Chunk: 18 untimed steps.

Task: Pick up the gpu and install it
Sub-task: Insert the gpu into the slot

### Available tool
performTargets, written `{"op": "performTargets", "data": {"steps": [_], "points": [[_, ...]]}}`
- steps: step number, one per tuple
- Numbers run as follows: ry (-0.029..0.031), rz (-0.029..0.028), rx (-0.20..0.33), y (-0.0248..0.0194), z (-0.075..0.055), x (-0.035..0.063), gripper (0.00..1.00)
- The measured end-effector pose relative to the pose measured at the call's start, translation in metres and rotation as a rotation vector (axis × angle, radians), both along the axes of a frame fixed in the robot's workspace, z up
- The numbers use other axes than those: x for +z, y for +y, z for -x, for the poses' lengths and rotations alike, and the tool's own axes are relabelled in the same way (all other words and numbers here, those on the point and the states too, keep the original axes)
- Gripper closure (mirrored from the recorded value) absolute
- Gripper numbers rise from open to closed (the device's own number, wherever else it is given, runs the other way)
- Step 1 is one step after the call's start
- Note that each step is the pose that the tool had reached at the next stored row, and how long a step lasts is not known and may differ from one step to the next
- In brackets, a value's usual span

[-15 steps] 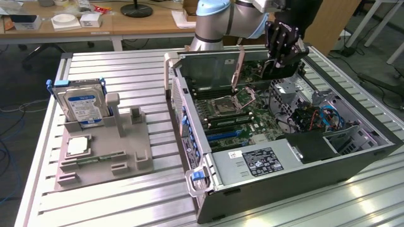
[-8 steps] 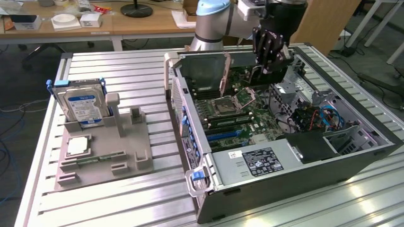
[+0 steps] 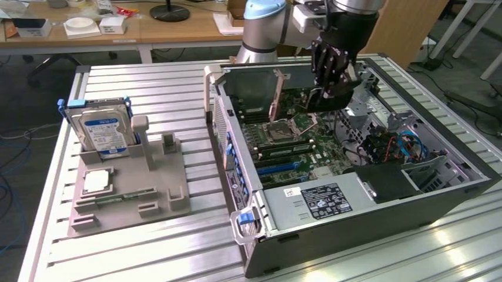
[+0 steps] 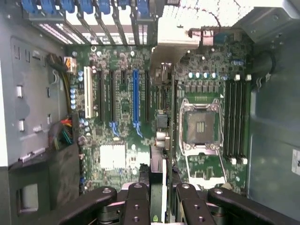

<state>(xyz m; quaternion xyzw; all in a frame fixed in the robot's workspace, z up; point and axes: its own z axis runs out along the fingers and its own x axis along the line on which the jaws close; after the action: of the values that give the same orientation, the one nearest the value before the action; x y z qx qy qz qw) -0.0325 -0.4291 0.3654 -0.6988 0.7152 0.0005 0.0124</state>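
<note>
- The gripper (image 3: 330, 88) hung inside the open computer case (image 3: 353, 235), near its back wall, with its black fingers (image 4: 136, 201) clamped on the gpu (image 3: 318, 103)
- From the wrist camera the gpu (image 4: 158, 164) showed edge-on between the gripper (image 4: 159, 199) pads, a thin dark card held above the motherboard (image 4: 122, 108) and not seated in any slot
- Over the board in the case, the card's edge lay between the long blue slot (image 4: 136, 98) and the open CPU socket (image 4: 200, 125)
- Outside the case, to the exterior view's left of it, a grey holder (image 3: 157, 197) sat on the slatted table (image 3: 157, 88)
- A hard drive (image 3: 100, 132) with a blue-and-white label stood upright in that holder, well apart from the case
</note>
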Motion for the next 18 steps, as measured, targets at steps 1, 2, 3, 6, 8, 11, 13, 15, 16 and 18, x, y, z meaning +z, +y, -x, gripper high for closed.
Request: {"op": "performTargets", "data": {"steps": [1,2,3,6,8,11,13,15,16,18], "points": [[0.0021,-0.0001,0.000,0.0000,0.000,-0.0012,0.73],[0.0024,0.0001,0.000,0.0000,0.000,-0.0012,0.73],[0.0024,0.0001,0.000,0.0000,0.000,-0.0013,0.73],[0.0024,0.0000,0.000,-0.0006,0.000,-0.0028,0.73],[0.0024,0.0001,0.000,-0.0045,0.000,-0.0049,0.73],[0.0025,0.0000,0.000,-0.0074,0.002,-0.0094,0.73],[0.0023,0.0000,0.001,-0.0074,0.007,-0.0130,0.73],[0.0024,0.0001,0.007,-0.0074,0.012,-0.0166,0.73],[0.0024,0.0000,0.012,-0.0074,0.013,-0.0185,0.73],[0.0024,-0.0001,0.025,-0.0076,0.015,-0.0221,0.73]]}}
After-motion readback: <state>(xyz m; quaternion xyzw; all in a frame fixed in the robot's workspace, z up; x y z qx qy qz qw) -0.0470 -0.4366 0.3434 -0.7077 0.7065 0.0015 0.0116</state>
